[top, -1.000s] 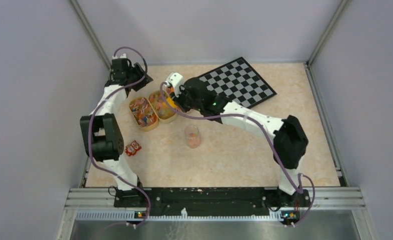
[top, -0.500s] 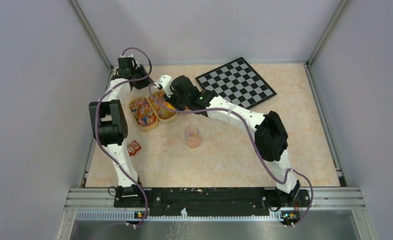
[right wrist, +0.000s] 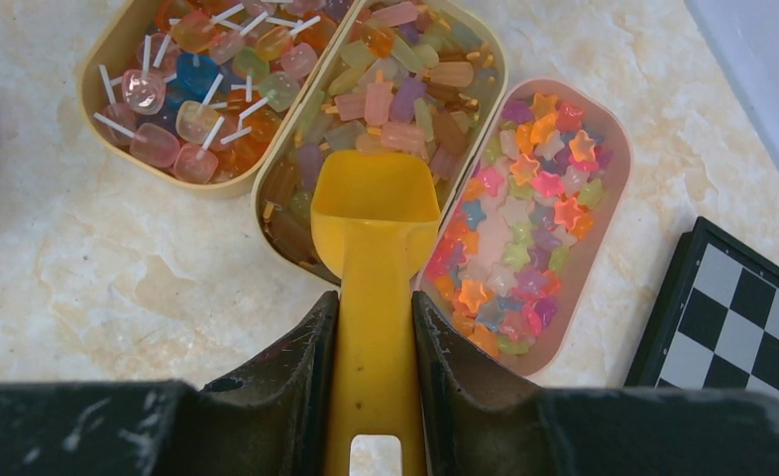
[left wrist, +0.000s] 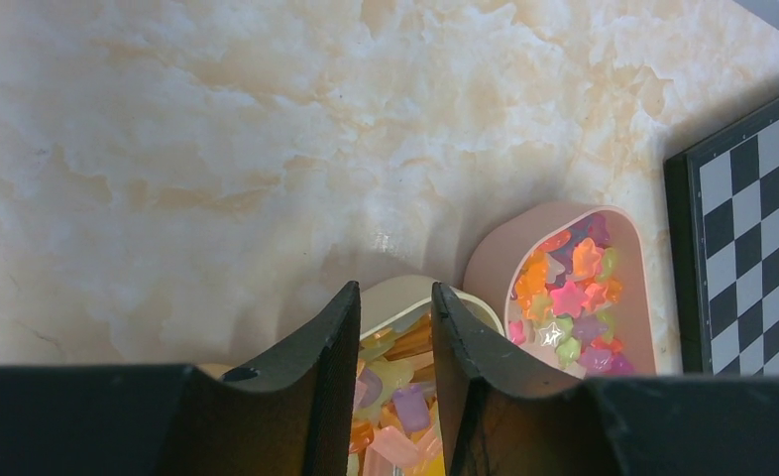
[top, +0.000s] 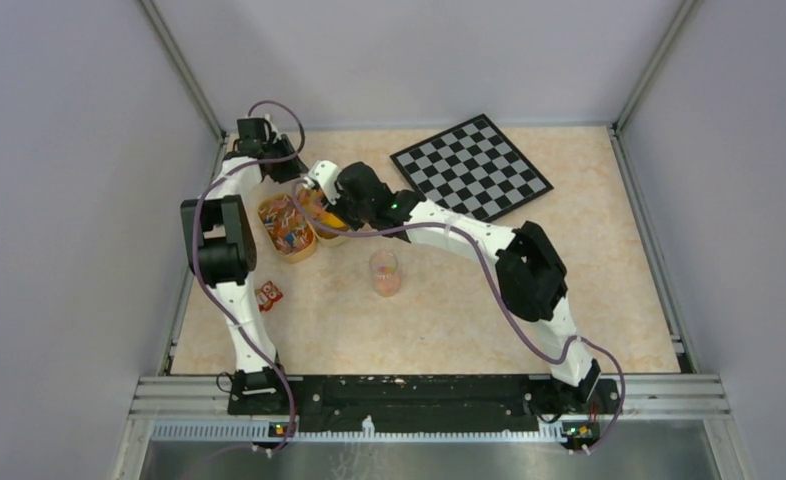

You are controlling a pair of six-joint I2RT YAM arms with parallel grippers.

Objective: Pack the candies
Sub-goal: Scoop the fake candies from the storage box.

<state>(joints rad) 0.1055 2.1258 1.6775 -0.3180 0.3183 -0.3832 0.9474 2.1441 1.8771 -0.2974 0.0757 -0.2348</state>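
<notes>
The candies lie in three oval trays in the right wrist view: lollipop shapes on the left, bar shapes in the middle, stars in the pink tray. My right gripper is shut on the handle of the yellow scoop. The scoop's empty bowl hangs over the near half of the middle tray. My left gripper is narrowly open with nothing between the jaws. It hovers over the far end of the middle tray, beside the pink tray. In the top view both grippers meet at the trays.
A small clear jar with some candies in it stands in front of the trays. A red owl-shaped thing lies at the left. The chessboard lies at the back right and shows in the right wrist view.
My right arm has come down a little, keeping the scoop over the trays. My left gripper has come down at the trays' far end.
</notes>
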